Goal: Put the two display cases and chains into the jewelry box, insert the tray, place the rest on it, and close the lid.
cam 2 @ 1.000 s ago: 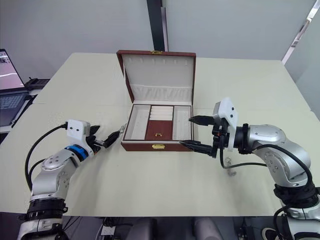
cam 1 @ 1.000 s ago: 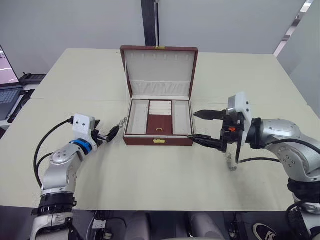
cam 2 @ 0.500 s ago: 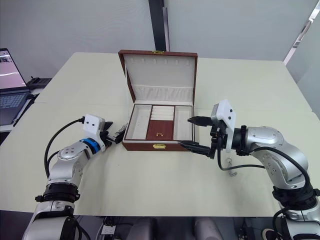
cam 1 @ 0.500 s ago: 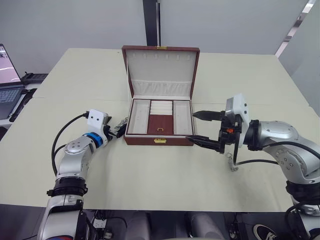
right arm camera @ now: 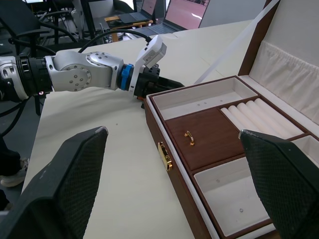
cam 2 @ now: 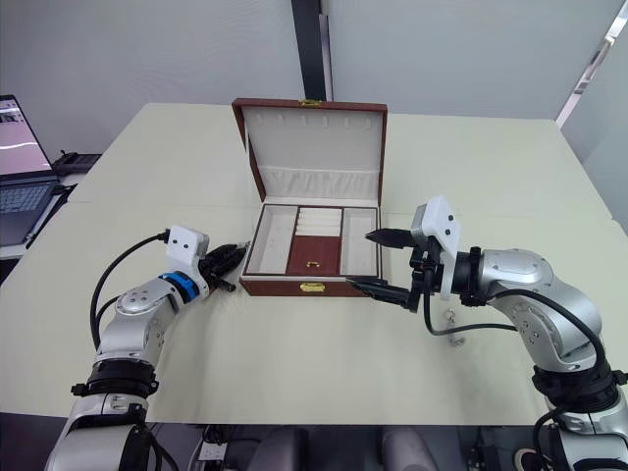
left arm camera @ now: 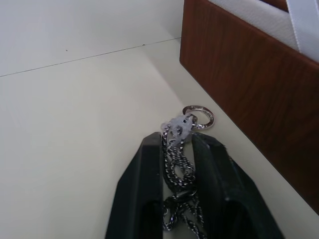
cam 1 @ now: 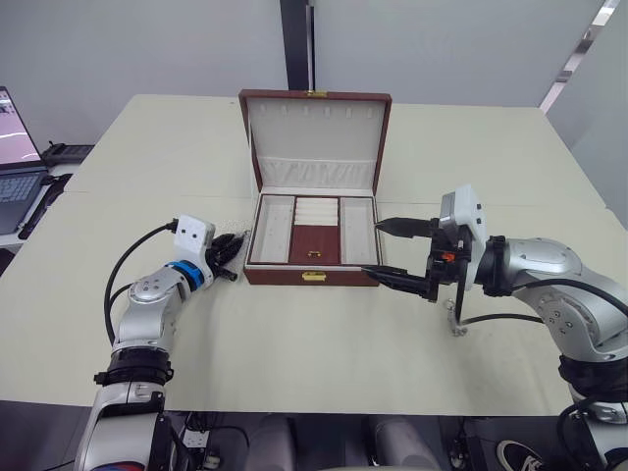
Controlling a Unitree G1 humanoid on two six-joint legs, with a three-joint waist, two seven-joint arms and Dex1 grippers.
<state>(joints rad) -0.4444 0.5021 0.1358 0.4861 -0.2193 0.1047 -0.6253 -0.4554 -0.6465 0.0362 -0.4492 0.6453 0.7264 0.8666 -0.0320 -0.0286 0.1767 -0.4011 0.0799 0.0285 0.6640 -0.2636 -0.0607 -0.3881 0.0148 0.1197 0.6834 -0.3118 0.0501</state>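
The jewelry box [cam 1: 312, 277] stands open mid-table, its lid [cam 1: 314, 132] upright behind. The tray [cam 1: 271, 241] sits inside it, brown flap with gold knob [cam 1: 314, 243] in the middle. Against the box's left wall my left gripper [cam 1: 234, 253] is shut on a silver chain [left arm camera: 175, 154] low over the table, the chain's ring [left arm camera: 198, 115] poking past the fingertips. My right gripper [cam 1: 381, 250] stands open at the box's right front corner, nothing between its fingers. A thin silver piece, maybe another chain [cam 1: 453, 319], lies under the right arm. The two display cases are out of view.
A laptop [cam 1: 15, 147] sits on a side desk at far left. A dark post [cam 1: 296, 44] rises behind the table. Bare tabletop [cam 1: 314, 343] stretches in front of the box and on both sides of it.
My left arm moved right, up to the box's left wall, and its fingers closed on the chain. The right gripper stayed open and shifted only slightly.
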